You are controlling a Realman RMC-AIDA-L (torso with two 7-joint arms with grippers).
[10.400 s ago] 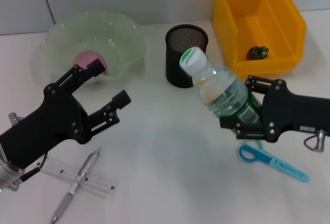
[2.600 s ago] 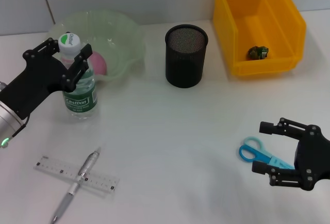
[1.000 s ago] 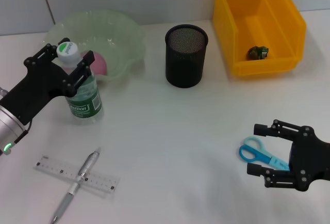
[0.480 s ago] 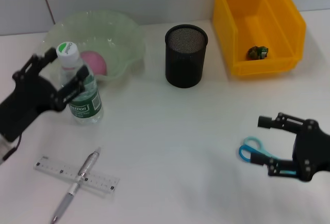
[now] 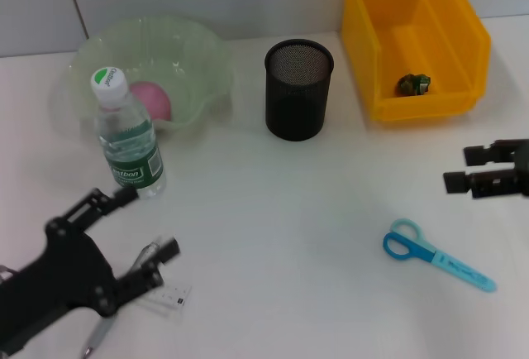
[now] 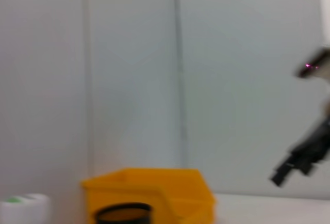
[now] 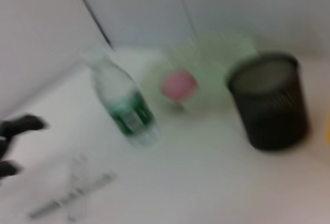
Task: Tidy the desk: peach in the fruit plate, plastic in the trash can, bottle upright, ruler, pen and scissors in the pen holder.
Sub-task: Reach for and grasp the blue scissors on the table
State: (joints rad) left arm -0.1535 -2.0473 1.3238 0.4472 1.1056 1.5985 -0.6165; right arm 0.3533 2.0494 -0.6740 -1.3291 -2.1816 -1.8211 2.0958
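Note:
The bottle (image 5: pixel 128 137) stands upright in front of the green fruit plate (image 5: pixel 198 45), free of both grippers. The pink peach (image 5: pixel 150 99) lies in the plate. My left gripper (image 5: pixel 145 225) is open near the table's front left, hovering over the ruler (image 5: pixel 171 296) and pen (image 5: pixel 95 338), which it partly hides. The blue scissors (image 5: pixel 436 256) lie flat at the right. At the right edge, behind the scissors, my right gripper (image 5: pixel 464 169) is open and holds nothing. The black mesh pen holder (image 5: pixel 299 90) stands at centre back. The plastic (image 5: pixel 413 84) lies in the yellow trash can (image 5: pixel 463 28).
The right wrist view shows the bottle (image 7: pixel 126 108), peach (image 7: pixel 178 84), pen holder (image 7: pixel 270 102) and, far off, my left gripper (image 7: pixel 15 141). The left wrist view shows the trash can (image 6: pixel 154 188) and the pen holder rim (image 6: pixel 124 213).
My left gripper let go of the upright bottle and dropped to the front, over the ruler and pen. The right gripper moved off the scissors, back and to the right edge.

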